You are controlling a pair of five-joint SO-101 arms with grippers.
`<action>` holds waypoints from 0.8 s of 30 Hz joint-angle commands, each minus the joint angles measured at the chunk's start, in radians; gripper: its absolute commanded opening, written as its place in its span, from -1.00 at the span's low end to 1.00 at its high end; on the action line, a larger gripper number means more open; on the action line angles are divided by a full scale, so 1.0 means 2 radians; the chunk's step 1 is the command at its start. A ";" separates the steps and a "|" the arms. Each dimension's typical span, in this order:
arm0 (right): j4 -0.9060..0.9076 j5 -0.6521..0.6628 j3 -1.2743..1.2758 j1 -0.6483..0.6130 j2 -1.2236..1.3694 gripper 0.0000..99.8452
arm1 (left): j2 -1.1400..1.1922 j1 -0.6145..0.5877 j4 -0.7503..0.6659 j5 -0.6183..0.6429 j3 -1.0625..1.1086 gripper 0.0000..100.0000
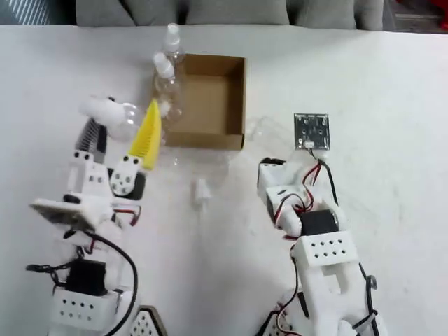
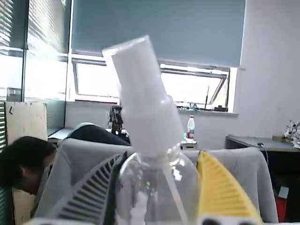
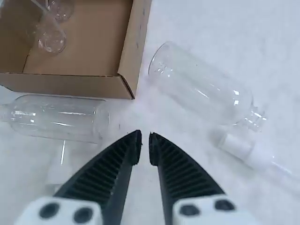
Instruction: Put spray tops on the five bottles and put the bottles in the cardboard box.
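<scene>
My left gripper [image 2: 161,158] is shut on a clear bottle [image 2: 150,192] with a white spray top [image 2: 140,93] fitted, held up off the table. From above, that bottle [image 1: 115,115] sits between the yellow and black fingers, left of the cardboard box [image 1: 234,77]. Two capped bottles [image 1: 166,70] stand at the box's left side. My right gripper [image 3: 144,146] hovers shut with nothing in it, near the box's front corner [image 3: 129,86]. Two bare bottles lie ahead of it, one [image 3: 56,117] before the box, the other [image 3: 201,89] beside a loose spray top [image 3: 248,152].
Another loose spray top [image 1: 201,190] lies on the white table [image 1: 392,91] between the arms, in front of the box. The right arm [image 1: 318,231] stands to the right of it. Open tabletop stretches right of the box.
</scene>
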 commanded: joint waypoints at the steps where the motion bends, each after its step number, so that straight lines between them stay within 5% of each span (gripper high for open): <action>1: -0.010 0.002 -0.003 0.003 -0.010 -0.97 | 0.034 -0.006 0.002 -0.002 -0.074 -0.96; 11: -0.010 0.002 -0.003 0.003 -0.010 -0.97 | 0.245 -0.006 -0.010 -0.002 -0.193 -0.96; 24: -0.010 0.002 -0.003 0.003 -0.010 -0.97 | 0.456 -0.010 -0.245 -0.002 -0.139 -0.96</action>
